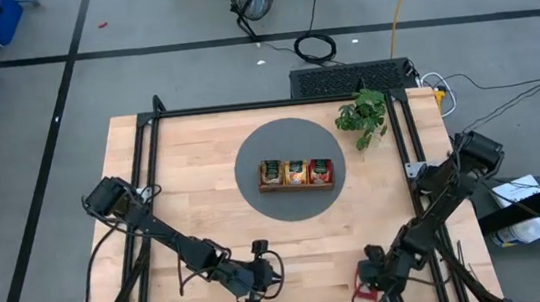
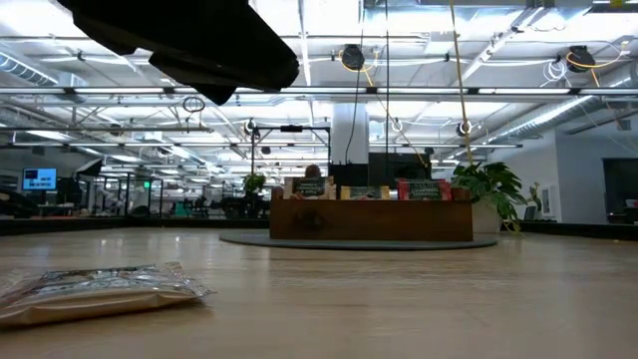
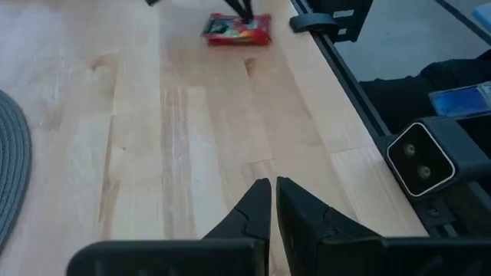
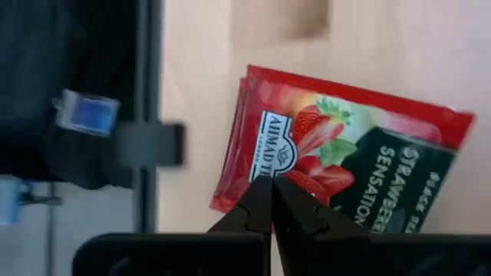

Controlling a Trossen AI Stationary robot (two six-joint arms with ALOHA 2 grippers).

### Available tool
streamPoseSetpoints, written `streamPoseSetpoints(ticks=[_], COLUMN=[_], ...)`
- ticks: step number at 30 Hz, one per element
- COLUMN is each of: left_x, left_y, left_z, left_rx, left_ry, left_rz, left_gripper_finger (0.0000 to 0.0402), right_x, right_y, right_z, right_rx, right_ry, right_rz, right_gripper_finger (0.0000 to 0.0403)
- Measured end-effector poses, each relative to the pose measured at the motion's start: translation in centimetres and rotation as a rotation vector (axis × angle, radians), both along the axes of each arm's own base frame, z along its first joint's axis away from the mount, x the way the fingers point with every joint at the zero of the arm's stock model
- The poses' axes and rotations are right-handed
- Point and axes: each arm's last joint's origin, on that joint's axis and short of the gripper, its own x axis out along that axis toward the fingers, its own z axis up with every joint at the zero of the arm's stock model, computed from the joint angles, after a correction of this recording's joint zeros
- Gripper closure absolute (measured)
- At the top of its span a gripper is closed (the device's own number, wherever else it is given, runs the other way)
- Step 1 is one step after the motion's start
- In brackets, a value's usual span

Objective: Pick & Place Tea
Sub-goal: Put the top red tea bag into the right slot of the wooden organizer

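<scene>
Foil, flat red strawberry tea sachet lying at the wooden table's near right edge, looks light and slippery, so my right gripper, pressed together above it, should pinch a rim.

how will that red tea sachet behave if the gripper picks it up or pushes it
The red sachet lies flat on the table, so it likely won't roll or tip. Its glossy foil looks slick, so a push would probably slide it. It seems thin and light, probably flexing when lifted by an edge.
</scene>
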Motion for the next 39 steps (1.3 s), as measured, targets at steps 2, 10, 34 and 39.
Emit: streamPoseSetpoints(ticks=[2, 10, 34, 39], left_x=[0.1, 2.7, 8.5, 9.3], left_y=[0.2, 3.0, 8.4, 8.2], left_z=[0.0, -1.3, -4.3, -5.1], left_rx=[0.001, -0.090, -0.428, -0.348], left_ry=[-0.003, -0.031, 0.055, 0.140], left_rz=[0.020, 0.216, 0.277, 0.330], left_gripper_finger=[0.0371, 0.0370, 0.0190, 0.0190], right_x=[0.6, 3.3, 6.9, 7.2], right_y=[-0.2, -1.1, -6.0, -6.5], right_z=[-0.7, -3.0, -4.0, -4.1], right_rx=[-0.018, -0.081, -0.411, -0.435], right_ry=[0.002, -0.113, -0.247, -0.254], right_rz=[0.006, 0.143, 0.049, 0.042], right_gripper_finger=[0.0403, 0.0403, 0.0403, 0.0403])
